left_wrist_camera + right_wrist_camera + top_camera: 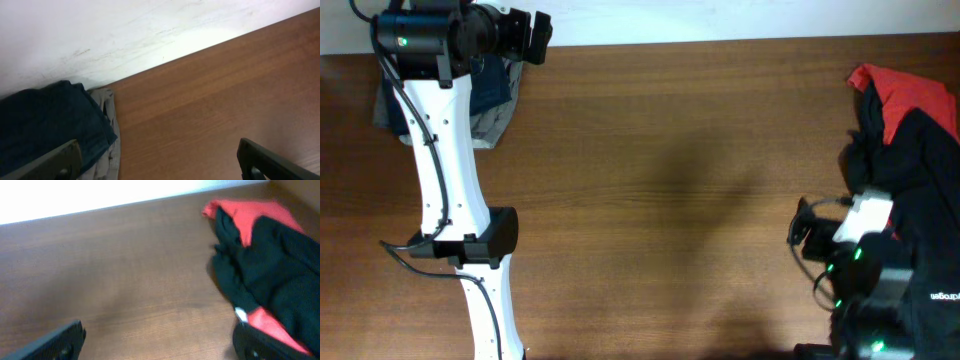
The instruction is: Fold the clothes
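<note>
A dark navy garment lies on a grey one at the table's back left corner; both show partly under my left arm in the overhead view. My left gripper is open and empty, its left finger over the navy cloth's edge. It shows at the back left in the overhead view. A red-and-black pile lies at the right edge and shows in the right wrist view. My right gripper is open and empty over bare wood, beside the pile.
The brown wooden table meets a white wall at the back. A white tag shows on the red-and-black pile near my right finger.
</note>
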Motion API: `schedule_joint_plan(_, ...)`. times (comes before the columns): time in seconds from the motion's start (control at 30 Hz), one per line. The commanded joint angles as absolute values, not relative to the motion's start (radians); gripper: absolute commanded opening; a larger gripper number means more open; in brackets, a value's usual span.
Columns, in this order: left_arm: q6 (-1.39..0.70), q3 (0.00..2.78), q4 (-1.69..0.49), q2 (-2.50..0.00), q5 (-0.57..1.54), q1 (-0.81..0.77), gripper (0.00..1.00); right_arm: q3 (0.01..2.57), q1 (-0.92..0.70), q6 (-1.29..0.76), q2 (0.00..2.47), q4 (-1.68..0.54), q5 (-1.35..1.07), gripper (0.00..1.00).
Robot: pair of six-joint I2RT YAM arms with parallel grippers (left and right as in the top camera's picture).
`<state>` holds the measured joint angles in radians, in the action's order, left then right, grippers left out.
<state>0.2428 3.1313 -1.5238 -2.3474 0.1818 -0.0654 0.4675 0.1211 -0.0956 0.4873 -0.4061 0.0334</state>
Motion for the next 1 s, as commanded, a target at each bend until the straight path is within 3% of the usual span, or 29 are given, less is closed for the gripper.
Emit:
schedule_joint_plan(0.0, 0.24, 3.135, -1.523, -2.341, 0.178, -0.065, 0.99, 0.302, 0.125, -0.089, 0.327, -0.307, -0.009, 0.99)
schedule_joint_plan(0.37, 0.24, 3.135, -1.523, -2.341, 0.178, -0.065, 0.99, 0.135, 0.049, -0.055, 0.059, -0.272, -0.002, 0.99)
schedule_joint_plan(0.97, 0.24, 3.135, -1.523, -2.341, 0.178, -0.065, 0.99, 0.103, 0.005, -0.054, 0.003, -0.134, 0.012, 0.99)
